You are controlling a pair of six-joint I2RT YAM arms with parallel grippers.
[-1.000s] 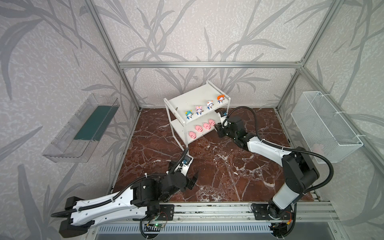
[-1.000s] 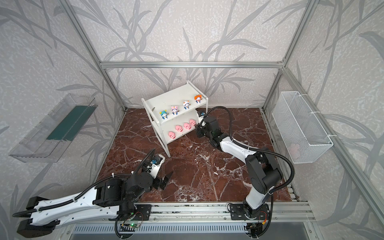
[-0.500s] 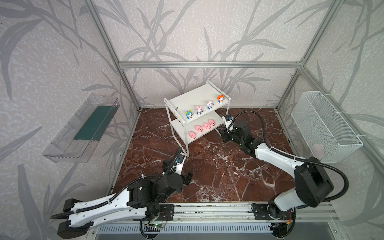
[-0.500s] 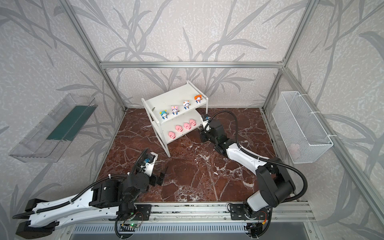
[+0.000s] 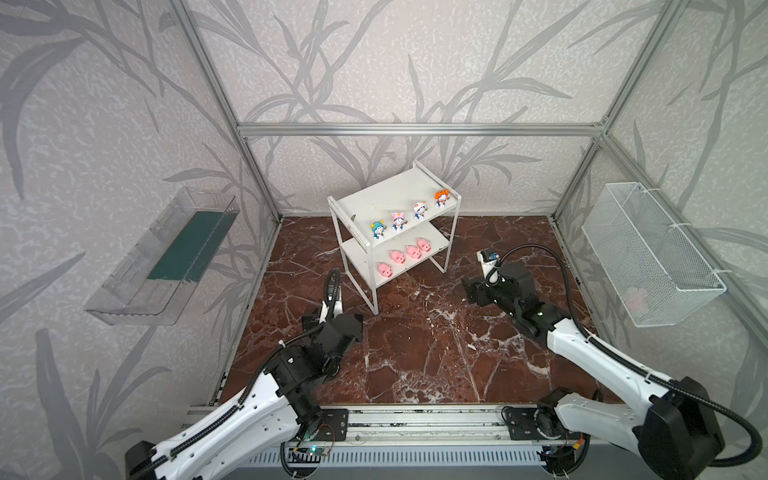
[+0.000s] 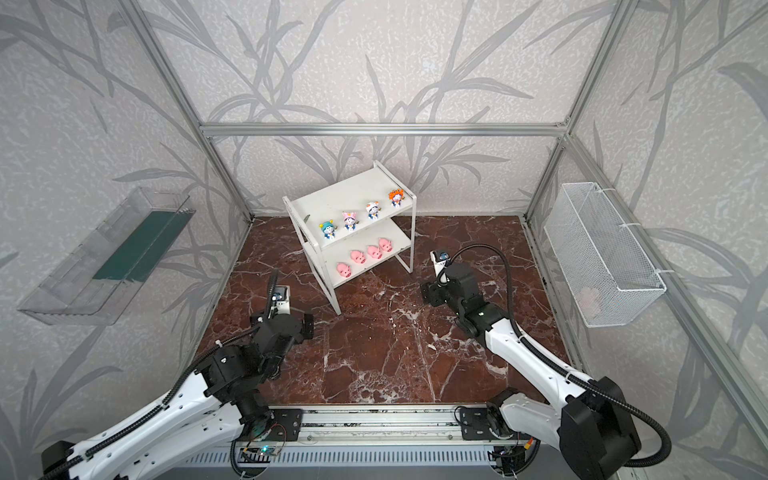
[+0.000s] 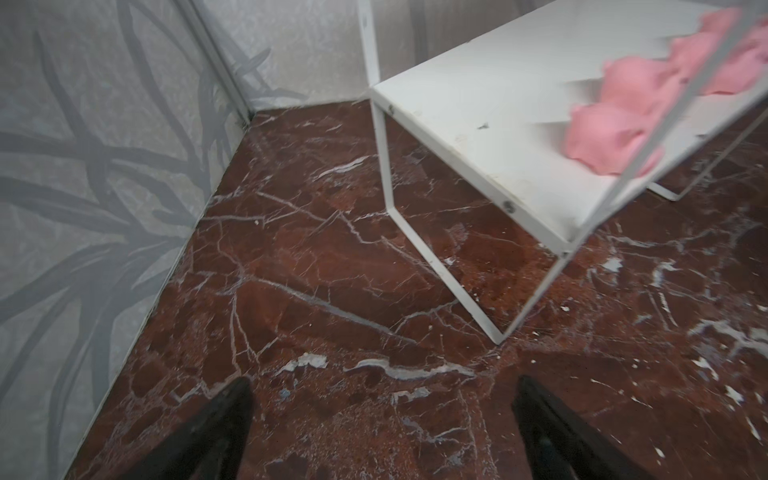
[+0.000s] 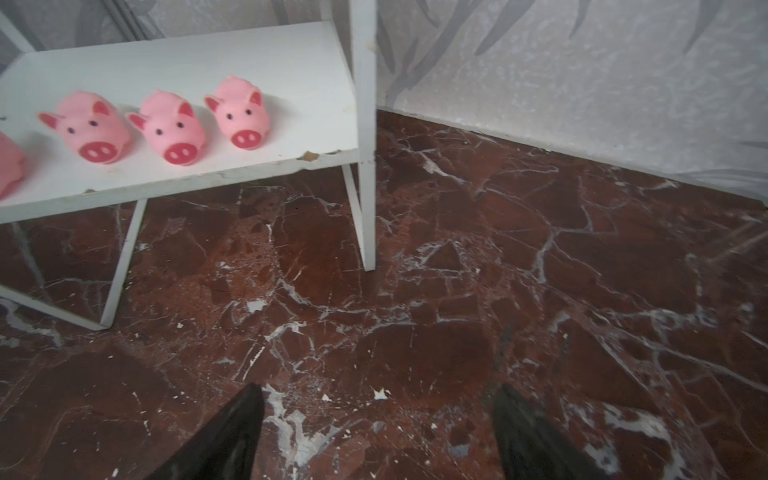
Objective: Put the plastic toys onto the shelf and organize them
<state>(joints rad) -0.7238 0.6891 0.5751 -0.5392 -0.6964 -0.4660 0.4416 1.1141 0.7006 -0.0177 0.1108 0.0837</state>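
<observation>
We see the white two-tier shelf standing toward the back of the red-brown marble bench, set at an angle to the rear wall. Along the front edge of its top board, the teal-hatted figurine, the pink-hatted figurine, the white-hatted figurine and the orange-hatted figurine stand upright in a row, each a little apart from the next. On the lower board four pink pigs lie in a matching row with their snouts toward the arms. In the right wrist view three of them show sharply, with dark red snouts and black dot eyes, beside a chip in the board's front edge. The left claw hangs over bare marble near the shelf's closest leg, its two black fingers spread wide with nothing between them. The right claw hangs over bare marble near the leg at the shelf's other end, also spread wide and empty. In both top views neither claw touches the shelf. A clear plastic tray with a dark green panel hangs on the left wall. A white wire basket on the right wall holds a blurry pale pink lump. Any lettering on the toys or the arms is too small for us to read.
</observation>
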